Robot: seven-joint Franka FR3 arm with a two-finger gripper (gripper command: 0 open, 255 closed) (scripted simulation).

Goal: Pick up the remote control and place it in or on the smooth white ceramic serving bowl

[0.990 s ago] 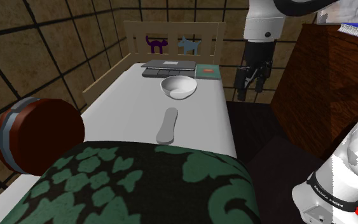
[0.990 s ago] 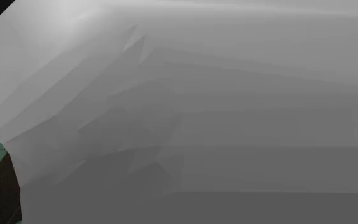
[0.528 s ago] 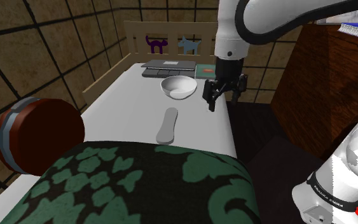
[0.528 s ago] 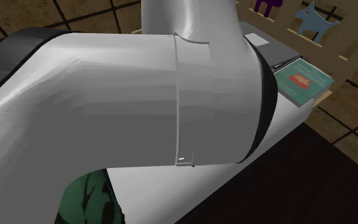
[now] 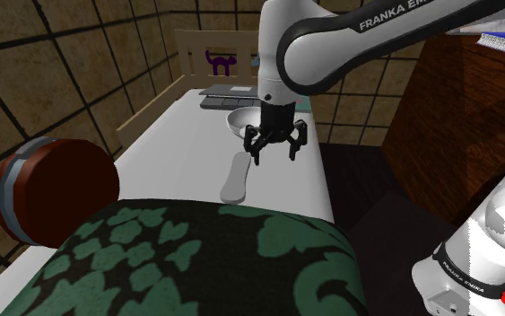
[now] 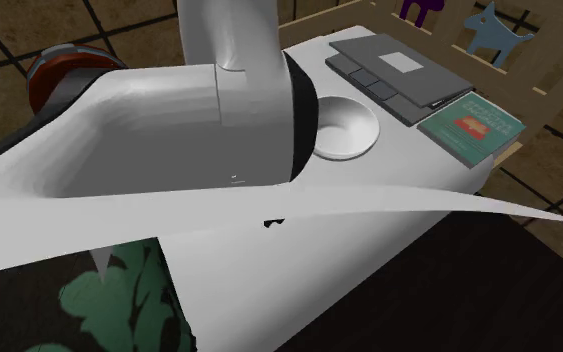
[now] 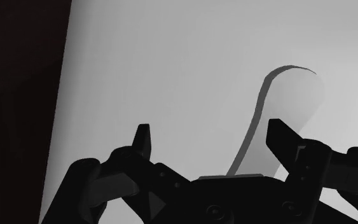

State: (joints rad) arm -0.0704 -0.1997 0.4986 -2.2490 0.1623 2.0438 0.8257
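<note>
A pale grey, elongated remote control (image 5: 236,178) lies flat on the white bed (image 5: 177,144), in front of a white bowl (image 5: 243,123). My gripper (image 5: 275,154) hangs open just above the bed, beside the remote's far end and in front of the bowl, partly hiding the bowl. In the wrist view the remote (image 7: 290,95) lies below the gripper (image 7: 212,137), closer to one fingertip (image 7: 281,135) than the other, and nothing is held. In the second exterior view the bowl (image 6: 346,128) shows behind my arm (image 6: 189,130).
A grey laptop (image 5: 230,92) and a green book (image 6: 470,124) lie by the wooden headboard (image 5: 241,40). A dark red round cushion (image 5: 51,184) and a green patterned blanket (image 5: 214,260) cover the near end. A wooden cabinet (image 5: 470,117) stands across the dark floor (image 5: 367,179).
The arm has swung from beside the bed to over it and come down next to the remote. The gripper has stayed open.
</note>
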